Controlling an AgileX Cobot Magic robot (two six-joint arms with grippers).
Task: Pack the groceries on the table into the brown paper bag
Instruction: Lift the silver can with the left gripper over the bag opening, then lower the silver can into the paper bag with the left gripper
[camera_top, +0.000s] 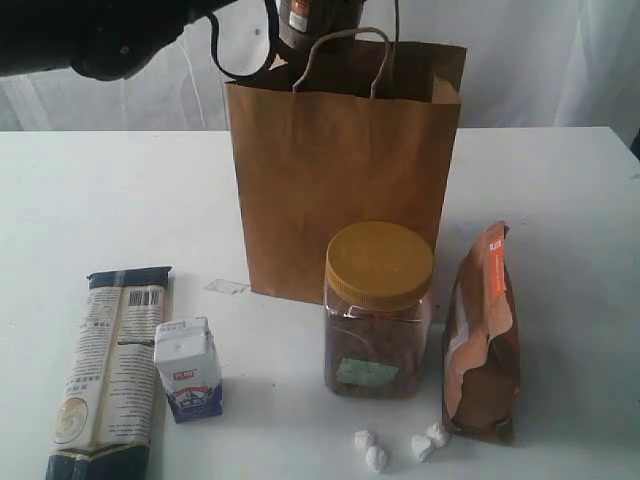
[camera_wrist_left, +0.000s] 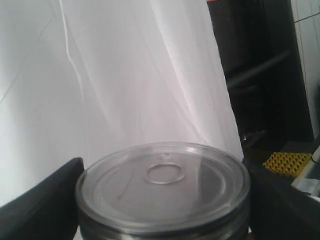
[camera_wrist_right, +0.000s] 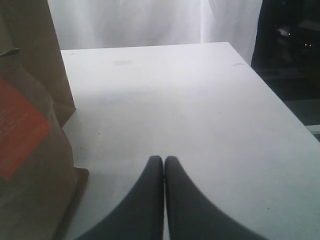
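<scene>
Holding the pull-tab can above the brown paper bag, your left jaws grip its sides, spread wide around it.
You see the can upright, silver ring-pull lid on top, dark label on its body; the bag stands open-mouthed on the bench, its inside hidden. Your right jaws are pressed together, empty, low over the bench beside the brown-orange pouch. The long dark-blue pasta packet lies flat, long axis running near to far, the small white carton upright beside it; the yellow-lidded clear jar stands before the bag.
</scene>
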